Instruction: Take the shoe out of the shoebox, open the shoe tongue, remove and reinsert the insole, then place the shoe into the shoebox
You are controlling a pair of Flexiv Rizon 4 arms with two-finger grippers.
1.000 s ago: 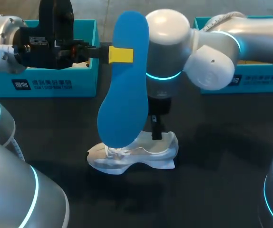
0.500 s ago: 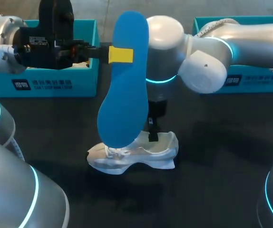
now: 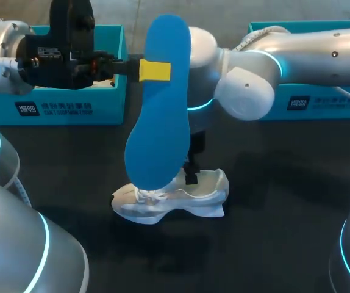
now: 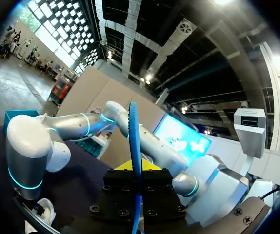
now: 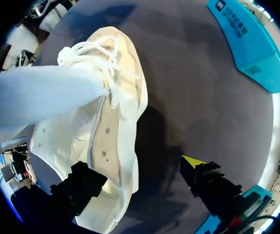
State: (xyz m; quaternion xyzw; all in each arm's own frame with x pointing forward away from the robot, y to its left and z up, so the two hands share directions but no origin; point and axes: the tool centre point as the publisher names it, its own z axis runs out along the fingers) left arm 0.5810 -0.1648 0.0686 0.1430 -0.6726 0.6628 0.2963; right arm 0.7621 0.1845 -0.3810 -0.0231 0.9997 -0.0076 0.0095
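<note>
1. Above the middle of the desk [image 3: 272, 183], a blue insole [image 3: 160, 110] is being held upright, broad toe end down, by the left end effector [image 3: 155, 70]. Its yellow-tipped fingers are being pressed against the insole's two faces toward the heel end, so it is clenched on the insole.
2. In the left wrist view, the insole [image 4: 133, 146] is being shown edge-on, as a thin blue line running out between the fingers.
3. A white shoe [image 3: 175, 198] is being left standing on its sole on the desk, outside both boxes, with its laced front pointing toward the left arm's side. The insole's lower end is hanging just over the laces.
4. The right end effector [image 3: 191, 174] is being held directly above the shoe's heel opening, and the right arm [image 3: 297, 55] is reaching in past the middle.
5. In the right wrist view, the right end effector [image 5: 139, 168] is being shown released. One dark finger [image 5: 79, 187] is lying over the shoe's [image 5: 106, 126] heel part, and the yellow-tipped finger [image 5: 198, 168] is being kept apart beside the shoe, over bare desk.
6. Along the desk's far edge, two teal boxes are being kept well apart from the shoe: the left shoebox [image 3: 71, 104] behind the left end effector, and the right shoebox [image 3: 309, 101] under the right arm.
</note>
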